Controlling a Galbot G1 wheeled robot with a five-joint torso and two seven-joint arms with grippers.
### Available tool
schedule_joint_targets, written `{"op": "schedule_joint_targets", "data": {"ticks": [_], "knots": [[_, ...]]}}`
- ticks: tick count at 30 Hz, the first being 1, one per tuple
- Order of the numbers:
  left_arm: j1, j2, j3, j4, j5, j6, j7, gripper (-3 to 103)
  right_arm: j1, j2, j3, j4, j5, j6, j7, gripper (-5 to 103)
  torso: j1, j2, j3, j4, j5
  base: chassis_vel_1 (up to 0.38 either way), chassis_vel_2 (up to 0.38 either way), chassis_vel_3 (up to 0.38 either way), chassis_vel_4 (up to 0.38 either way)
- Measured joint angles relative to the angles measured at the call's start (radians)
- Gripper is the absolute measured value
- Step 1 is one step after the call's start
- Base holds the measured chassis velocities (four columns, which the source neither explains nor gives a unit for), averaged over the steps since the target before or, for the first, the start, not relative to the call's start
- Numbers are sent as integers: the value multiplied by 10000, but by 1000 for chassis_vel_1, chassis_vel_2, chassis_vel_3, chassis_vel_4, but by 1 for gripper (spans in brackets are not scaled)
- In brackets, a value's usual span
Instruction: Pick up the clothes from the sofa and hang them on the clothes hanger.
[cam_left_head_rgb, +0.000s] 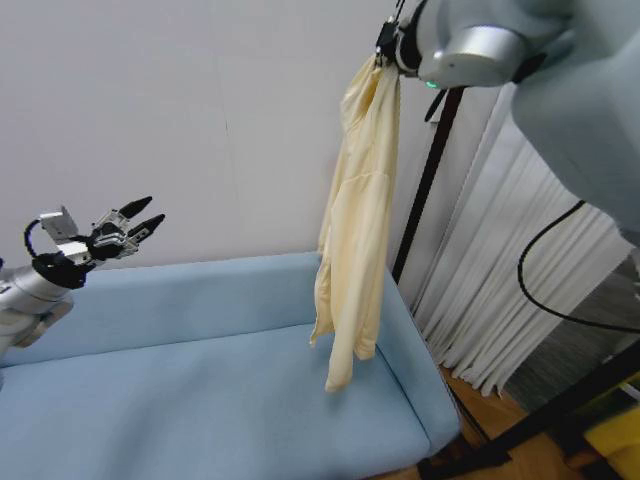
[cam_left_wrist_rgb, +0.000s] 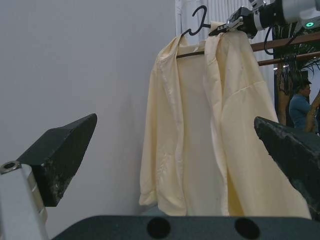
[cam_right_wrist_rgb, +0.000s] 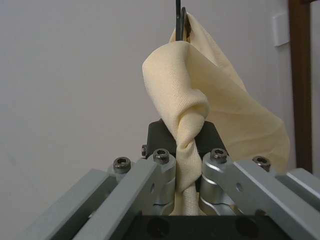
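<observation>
A pale yellow shirt (cam_left_head_rgb: 358, 230) hangs in the air above the right end of the light blue sofa (cam_left_head_rgb: 200, 400), draped on a black hanger (cam_left_wrist_rgb: 196, 22). My right gripper (cam_left_head_rgb: 385, 45) is up high, shut on the shirt's collar; the twisted fabric (cam_right_wrist_rgb: 189, 145) sits pinched between its fingers. A dark coat stand pole (cam_left_head_rgb: 425, 180) rises just right of the shirt. My left gripper (cam_left_head_rgb: 140, 222) is open at the far left above the sofa back, holding nothing. In the left wrist view the shirt (cam_left_wrist_rgb: 210, 125) hangs ahead, between the spread fingers (cam_left_wrist_rgb: 62, 155).
A plain white wall runs behind the sofa. White curtains (cam_left_head_rgb: 520, 270) hang at the right, with a black cable (cam_left_head_rgb: 540, 270) looping in front of them. The stand's dark base (cam_left_head_rgb: 520, 430) lies on the wooden floor beside the sofa's right end.
</observation>
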Motion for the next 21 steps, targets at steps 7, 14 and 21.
{"op": "schedule_joint_targets", "data": {"ticks": [7,14,21], "knots": [[-109,-152,122,470,147,-58,307,100,799,1359,-1065,-2504,-807,443,636,4,0,0,-1,0,-1,0,0,0,0],[-127,-545,177,720,206,-162,599,100,1025,2488,-1329,-5514,-1431,566,684,4,0,-1,0,0,-1,0,0,0,0],[-220,-635,194,776,173,-170,721,100,743,2470,-1497,-6756,-1863,540,549,4,1,-1,0,0,4,0,0,0,0]]}}
